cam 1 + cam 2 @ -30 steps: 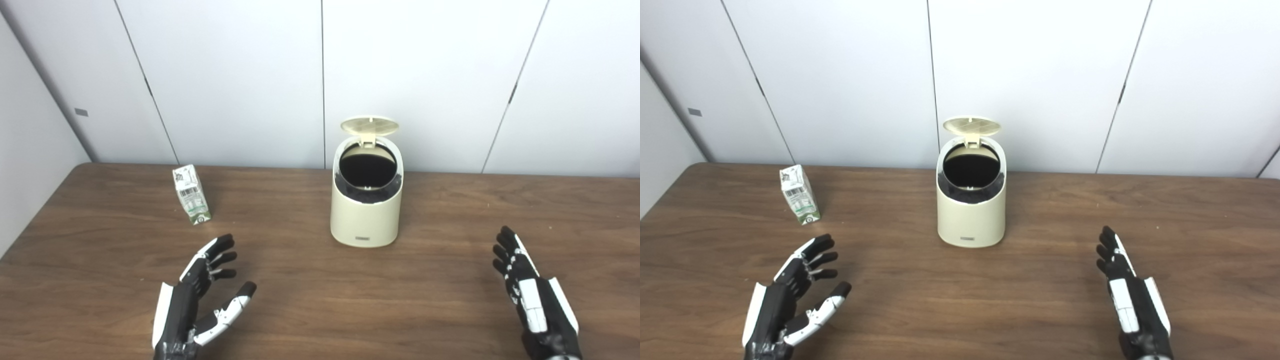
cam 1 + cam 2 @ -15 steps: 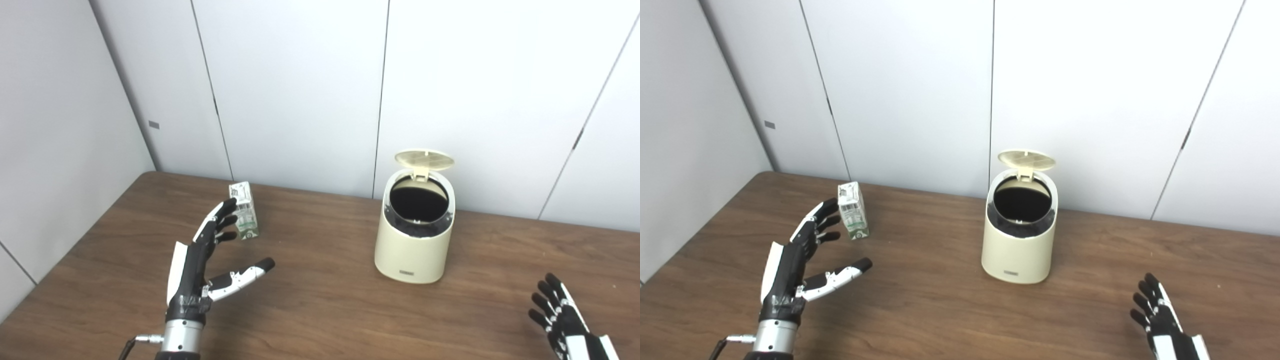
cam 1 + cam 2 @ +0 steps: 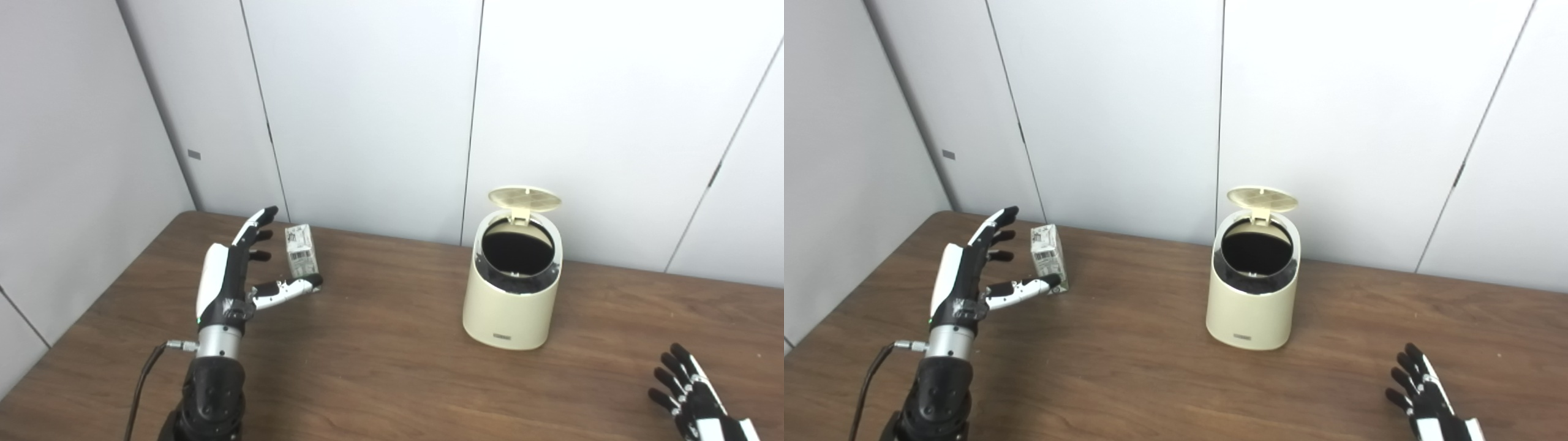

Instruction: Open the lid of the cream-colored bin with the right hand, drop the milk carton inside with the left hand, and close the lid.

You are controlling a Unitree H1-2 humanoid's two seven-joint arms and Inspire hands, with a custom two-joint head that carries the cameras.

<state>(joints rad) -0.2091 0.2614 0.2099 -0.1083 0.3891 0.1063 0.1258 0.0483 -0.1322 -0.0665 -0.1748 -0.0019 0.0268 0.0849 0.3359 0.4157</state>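
Right robot hand (image 3: 695, 401): lower right corner of frame, fingers spread, empty; lower in view than a second ago, though the camera has swung left.
Left robot hand (image 3: 236, 275): left of centre, fingers apart, holding nothing; it has advanced from the near edge, thumb now before the carton's base.
Milk carton (image 3: 301, 258): upright, upper left of worktop, not yet gripped; grasp judged imminent.
Cream-colored bin (image 3: 511, 306): centre right, lid (image 3: 524, 199) raised; opening step done.
Worktop (image 3: 392, 373): brown wood grain.
Room: white wall panels (image 3: 367, 104) behind.
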